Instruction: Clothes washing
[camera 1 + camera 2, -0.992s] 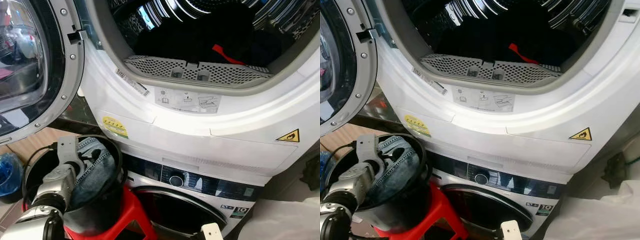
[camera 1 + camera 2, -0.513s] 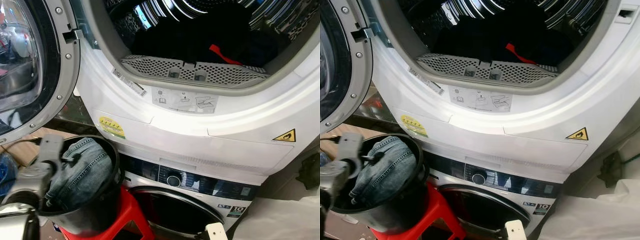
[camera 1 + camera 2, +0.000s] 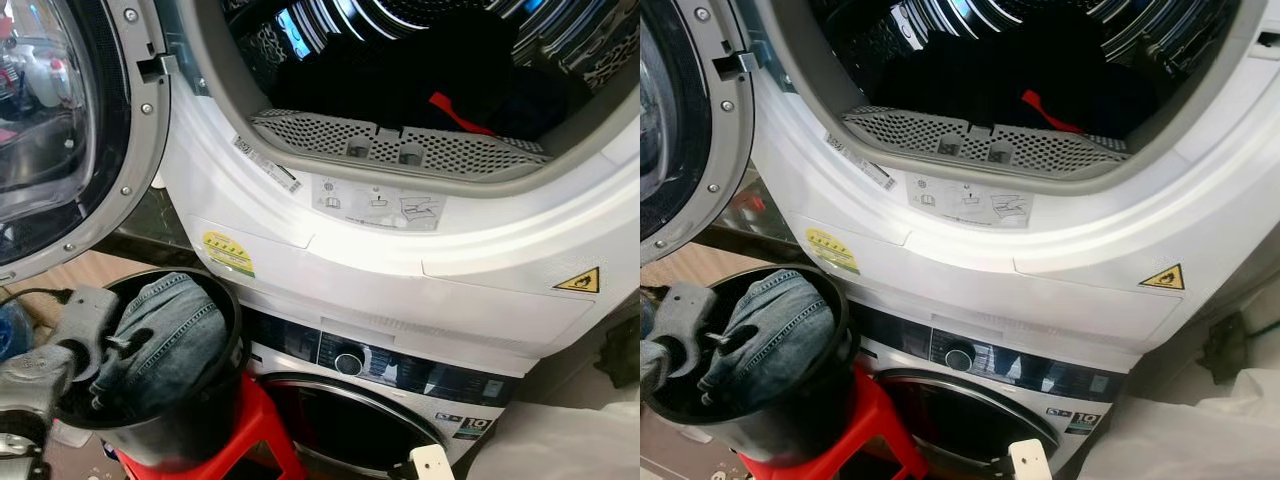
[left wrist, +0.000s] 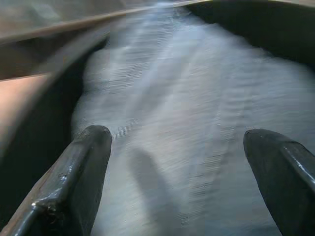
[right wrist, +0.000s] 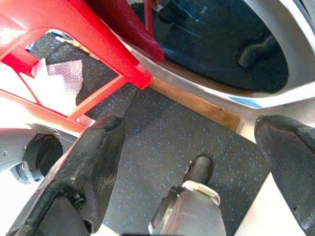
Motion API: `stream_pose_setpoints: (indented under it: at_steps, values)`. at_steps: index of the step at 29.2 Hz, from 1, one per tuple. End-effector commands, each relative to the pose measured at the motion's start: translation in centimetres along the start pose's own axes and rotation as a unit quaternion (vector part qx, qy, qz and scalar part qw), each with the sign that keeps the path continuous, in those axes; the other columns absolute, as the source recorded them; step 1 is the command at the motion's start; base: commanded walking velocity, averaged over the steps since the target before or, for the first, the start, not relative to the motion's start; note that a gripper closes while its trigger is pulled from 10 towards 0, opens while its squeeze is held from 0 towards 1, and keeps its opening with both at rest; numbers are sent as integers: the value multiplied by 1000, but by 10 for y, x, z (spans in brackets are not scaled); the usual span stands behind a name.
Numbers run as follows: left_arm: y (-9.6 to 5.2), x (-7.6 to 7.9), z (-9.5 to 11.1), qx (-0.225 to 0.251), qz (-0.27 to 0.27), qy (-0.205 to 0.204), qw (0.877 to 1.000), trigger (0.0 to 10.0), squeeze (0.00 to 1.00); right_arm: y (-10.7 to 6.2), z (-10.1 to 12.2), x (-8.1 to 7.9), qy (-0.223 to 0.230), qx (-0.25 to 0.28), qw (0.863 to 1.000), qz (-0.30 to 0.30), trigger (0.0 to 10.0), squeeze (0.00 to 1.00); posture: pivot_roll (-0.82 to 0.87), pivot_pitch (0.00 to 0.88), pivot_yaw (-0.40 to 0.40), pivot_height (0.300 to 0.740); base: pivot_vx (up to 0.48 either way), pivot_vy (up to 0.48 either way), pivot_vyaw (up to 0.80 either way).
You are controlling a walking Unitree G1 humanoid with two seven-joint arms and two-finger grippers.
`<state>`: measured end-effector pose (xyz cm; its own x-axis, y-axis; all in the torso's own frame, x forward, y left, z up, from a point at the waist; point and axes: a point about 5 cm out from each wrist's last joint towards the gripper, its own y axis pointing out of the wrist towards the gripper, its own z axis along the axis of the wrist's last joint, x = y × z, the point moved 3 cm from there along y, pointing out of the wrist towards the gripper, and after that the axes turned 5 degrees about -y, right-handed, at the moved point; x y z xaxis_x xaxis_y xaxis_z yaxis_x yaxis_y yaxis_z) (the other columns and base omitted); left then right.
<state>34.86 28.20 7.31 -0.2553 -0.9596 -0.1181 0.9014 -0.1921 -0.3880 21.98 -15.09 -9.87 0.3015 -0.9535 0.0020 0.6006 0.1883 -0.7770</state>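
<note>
- Left gripper [image 4: 179,162] is down in the bucket [image 3: 215,415], its two black fingers spread wide with nothing between them, hovering over the jeans [image 3: 165,335].
- In the left wrist view the denim [image 4: 197,113] is blurred, a pale blue woven surface running between the dark bucket walls.
- The jeans sit bunched up in that round black bucket, faded blue with lighter seam stitching, lying below the rim on the side nearer the machines.
- The bucket stands on a glossy red plastic stool [image 3: 250,430], just in front of the lower washer [image 3: 390,400].
- The washer has a dark control strip with a round knob [image 3: 351,361] and a curved dark glass door below.
- Stacked above it is the dryer [image 3: 400,250], smooth white shell, yellow sticker [image 3: 229,252] on its front and a triangular flame warning label [image 3: 580,281] far right.
- The dryer's door [image 3: 60,130] is swung open to the left, grey ring with screws around domed glass.
- Inside the ribbed metal drum lie dark clothes [image 3: 420,80] with a red strip [image 3: 462,112]; a perforated grey lint filter [image 3: 400,145] lines the opening's lower lip.
- Right gripper [image 5: 197,162] hangs low, fingers parted and empty, over speckled dark floor [image 5: 162,132] beside the red stool legs.
</note>
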Motion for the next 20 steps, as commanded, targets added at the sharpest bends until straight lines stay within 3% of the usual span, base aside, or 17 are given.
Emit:
stream_pose_setpoints:
  at_steps: [1,3,9,11,15,17,20]
  values:
    - [1,21,-10,-16,-78,-17,997,10000,0,0,-2,-2,-2,-1,1000,1,10000,0,-64,24,31,740,0,0,0]
    - [0,52,-23,-47,-191,-13,980,10000,0,0,-1,-2,2,1,1000,0,10000,0,-69,30,32,740,0,0,0]
    - [-2,66,-27,-81,-264,9,961,10000,0,-1,-5,1,6,-2,1000,-5,10000,0,-79,43,39,740,0,0,0]
    - [-3,67,-26,-89,-273,22,958,10000,0,-2,-6,2,6,-3,1000,-6,10000,0,-82,45,43,740,0,0,0]
    - [-13,53,-27,-139,-284,96,944,10000,0,-2,-6,3,12,-2,1000,-10,10000,0,-85,45,46,740,0,0,0]
    - [-17,49,-26,-150,-289,112,939,10000,0,-2,-6,3,13,-2,1000,-10,10000,0,-81,44,45,740,0,0,0]
    - [-26,31,-18,-171,-278,154,933,10000,0,-2,-6,2,11,-3,1000,-9,10000,0,-69,41,44,740,0,0,0]
